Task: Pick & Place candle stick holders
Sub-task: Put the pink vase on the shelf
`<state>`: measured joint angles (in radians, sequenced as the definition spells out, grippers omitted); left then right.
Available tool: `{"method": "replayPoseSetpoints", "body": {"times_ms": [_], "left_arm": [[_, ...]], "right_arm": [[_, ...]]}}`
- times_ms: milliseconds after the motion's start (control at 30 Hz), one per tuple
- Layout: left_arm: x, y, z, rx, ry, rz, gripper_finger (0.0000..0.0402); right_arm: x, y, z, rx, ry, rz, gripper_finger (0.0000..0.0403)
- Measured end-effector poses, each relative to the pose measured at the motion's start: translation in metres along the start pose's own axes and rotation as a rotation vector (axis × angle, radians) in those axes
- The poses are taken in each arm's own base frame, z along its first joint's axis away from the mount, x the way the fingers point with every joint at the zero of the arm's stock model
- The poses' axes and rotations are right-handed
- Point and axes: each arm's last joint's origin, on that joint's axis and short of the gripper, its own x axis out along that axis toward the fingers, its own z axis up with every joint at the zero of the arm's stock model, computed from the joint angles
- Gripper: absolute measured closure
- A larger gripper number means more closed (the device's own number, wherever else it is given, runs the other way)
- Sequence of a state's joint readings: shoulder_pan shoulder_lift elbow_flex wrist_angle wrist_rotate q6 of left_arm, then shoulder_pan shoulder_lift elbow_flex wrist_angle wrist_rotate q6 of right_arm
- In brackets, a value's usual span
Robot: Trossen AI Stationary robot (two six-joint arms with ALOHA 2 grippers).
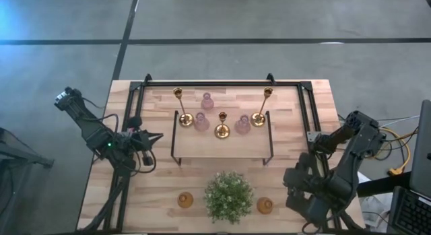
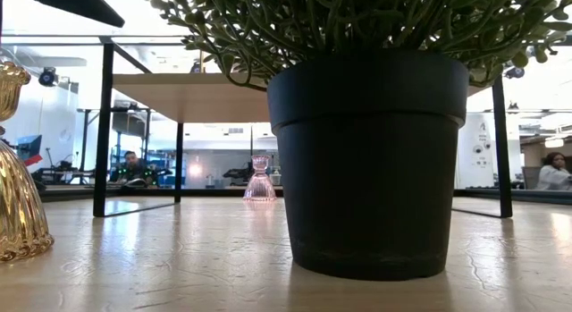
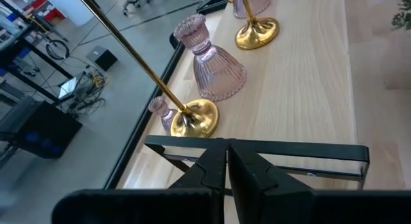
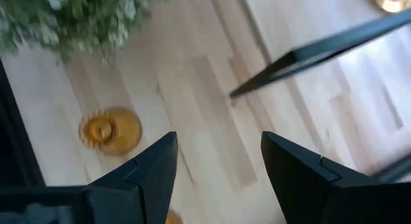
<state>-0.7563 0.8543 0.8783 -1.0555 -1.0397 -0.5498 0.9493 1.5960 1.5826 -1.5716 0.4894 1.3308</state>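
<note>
Amber glass holder (image 1: pixel 264 205) sits near the table's front edge, right of the plant (image 1: pixel 229 196), with another on the left; 3 brass sticks and 2 pink holders stand on the shelf (image 1: pixel 223 149), a third pink one on the table behind it. Likely light, slick and breakable, so take it round the waist. The right claw (image 4: pixel 218 163) hovers above it, half open and empty; the left claw (image 3: pixel 227 166) waits shut, empty, by the shelf. The low view shows the pink holder (image 2: pixel 260 180) behind the shelf.

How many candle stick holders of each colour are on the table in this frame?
Brass sticks: 3
Pink-lilac glass holders: 3
Amber-orange glass holders: 3
Total: 9
</note>
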Motion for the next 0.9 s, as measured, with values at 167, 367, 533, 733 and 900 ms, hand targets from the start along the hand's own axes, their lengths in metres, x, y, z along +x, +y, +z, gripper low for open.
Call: {"method": "replayPoseSetpoints", "body": {"times_ms": [167,367,533,733,900], "left_arm": [[0.0,-0.002,-0.001,-0.165,0.044,-0.069,0.0381],[0.001,-0.005,-0.001,-0.292,0.061,-0.069,0.0381],[0.0,0.002,-0.005,-0.393,0.089,-0.028,0.038],[-0.008,0.04,-0.027,-0.479,0.107,0.218,0.0365],[-0.009,0.061,-0.033,-0.69,-0.092,0.341,0.0352]], "right_arm": [[-0.002,-0.006,0.006,-0.073,-0.039,-0.003,0.02],[-0.004,-0.006,0.003,-0.235,-0.039,0.002,0.0214],[-0.007,-0.005,-0.003,-0.232,-0.038,0.017,0.0225],[-0.01,-0.004,-0.008,-0.233,-0.045,0.026,0.0236],[-0.012,-0.007,-0.006,-0.204,-0.055,0.032,0.0246]]}}
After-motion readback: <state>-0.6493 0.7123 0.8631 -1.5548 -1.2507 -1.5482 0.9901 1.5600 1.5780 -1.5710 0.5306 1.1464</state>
